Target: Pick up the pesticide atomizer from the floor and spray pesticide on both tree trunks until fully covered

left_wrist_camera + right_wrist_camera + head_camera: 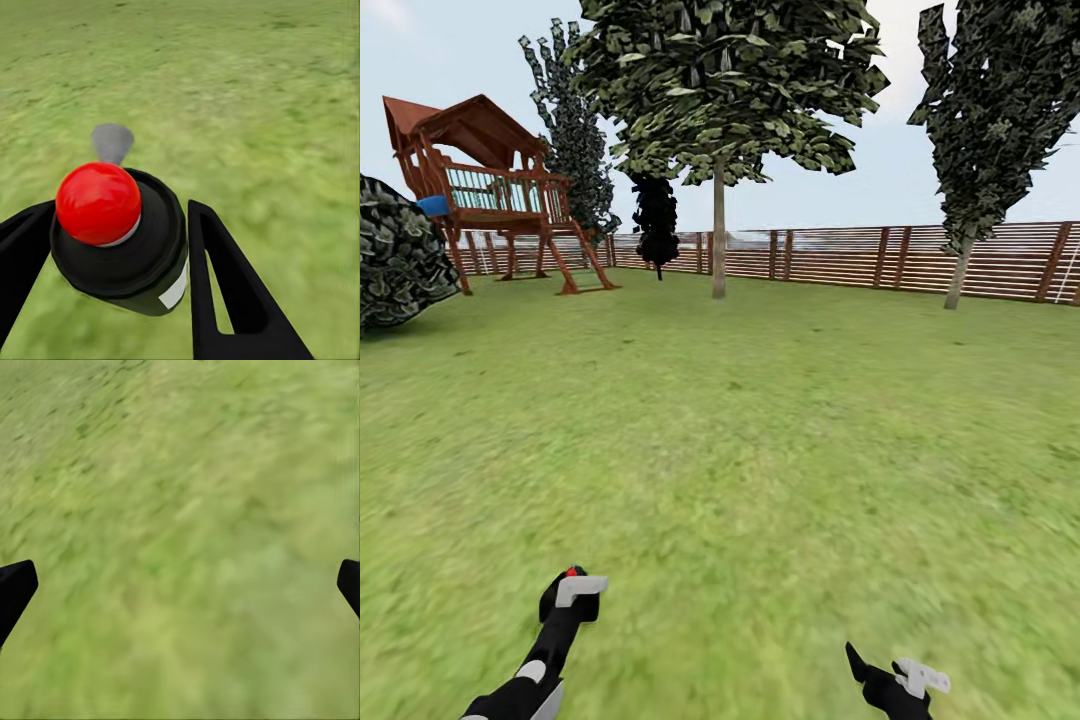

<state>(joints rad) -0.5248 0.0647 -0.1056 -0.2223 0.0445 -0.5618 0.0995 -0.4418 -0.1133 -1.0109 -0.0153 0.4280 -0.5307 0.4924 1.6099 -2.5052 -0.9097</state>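
While left pincer clamps atomizer (red cap) | right pincer spread over grass

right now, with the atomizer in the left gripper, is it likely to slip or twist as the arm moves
Probably stiff: the pesticide atomizer looks like a hard black cylinder with a glossy red cap, so it should not flex. Its round, smooth side may let it rotate between the left gripper fingers. It looks small and likely light, so slipping out seems unlikely, though the pictures cannot confirm the grip.
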